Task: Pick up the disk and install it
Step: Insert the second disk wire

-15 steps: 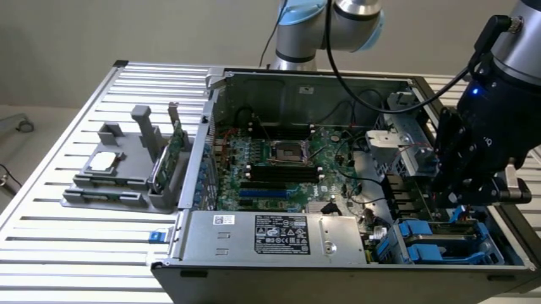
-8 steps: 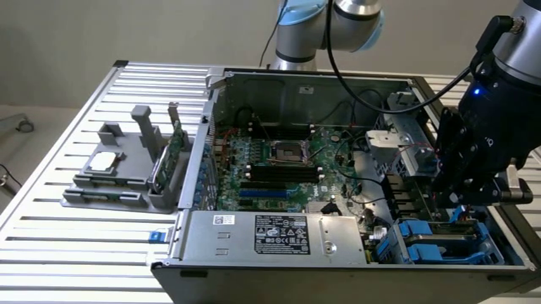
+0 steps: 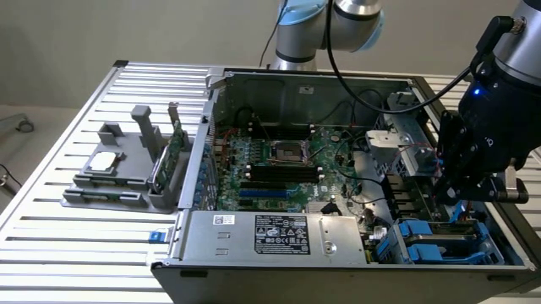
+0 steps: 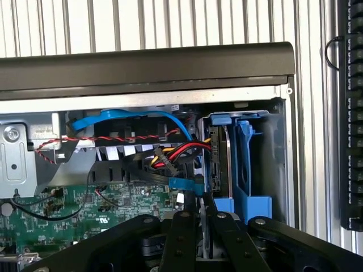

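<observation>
A: Item one, the disk?
B: Seated edge-up in the blue carrier bay at a corner of the open computer case, with red, yellow and black cables plugged at its end.

A: The gripper?
B: Poised just over the disk's near end; its black fingers are drawn close together, with what looks like a cable pinched between them.

A: Surroundings?
B: Green motherboard on the case floor, a labelled power supply along the near wall, and a blue cable arching above the wiring.

A: Outside the case?
B: A grey holder on the slatted counter, carrying a small square chip and an upright green card.
</observation>
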Robot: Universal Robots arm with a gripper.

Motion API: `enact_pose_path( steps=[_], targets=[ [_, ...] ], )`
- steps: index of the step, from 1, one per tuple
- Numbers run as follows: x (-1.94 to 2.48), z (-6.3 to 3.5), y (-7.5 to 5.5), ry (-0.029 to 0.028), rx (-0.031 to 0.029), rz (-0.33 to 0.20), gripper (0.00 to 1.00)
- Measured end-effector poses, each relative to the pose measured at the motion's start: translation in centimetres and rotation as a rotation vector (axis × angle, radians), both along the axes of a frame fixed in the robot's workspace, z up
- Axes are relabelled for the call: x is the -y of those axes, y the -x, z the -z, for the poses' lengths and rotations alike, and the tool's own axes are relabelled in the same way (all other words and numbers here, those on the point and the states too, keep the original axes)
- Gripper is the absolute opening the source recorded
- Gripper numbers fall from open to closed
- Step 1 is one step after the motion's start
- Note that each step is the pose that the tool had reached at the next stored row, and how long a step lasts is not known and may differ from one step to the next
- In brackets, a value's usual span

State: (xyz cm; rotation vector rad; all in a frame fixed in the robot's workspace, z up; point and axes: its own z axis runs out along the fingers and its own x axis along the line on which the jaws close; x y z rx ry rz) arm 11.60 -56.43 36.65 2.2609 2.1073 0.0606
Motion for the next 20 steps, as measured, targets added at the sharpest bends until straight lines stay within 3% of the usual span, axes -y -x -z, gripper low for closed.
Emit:
enact_pose_path(
  steps=[6,9,14,17,20],
  targets=[
    [0.1,0.01,0.0,-0.0014,0.0,0.0,0.16],
    [0.54,0.1,0.0,-0.0031,0.0,0.0,0.16],
    [1.14,0.72,0.1,-0.0139,0.0,-0.008,0.16],
    [1.25,1.18,0.2,-0.0198,-0.0001,-0.027,0.16],
    [1.27,1.45,0.2,-0.0218,-0.0004,-0.054,0.16]
  ],
)
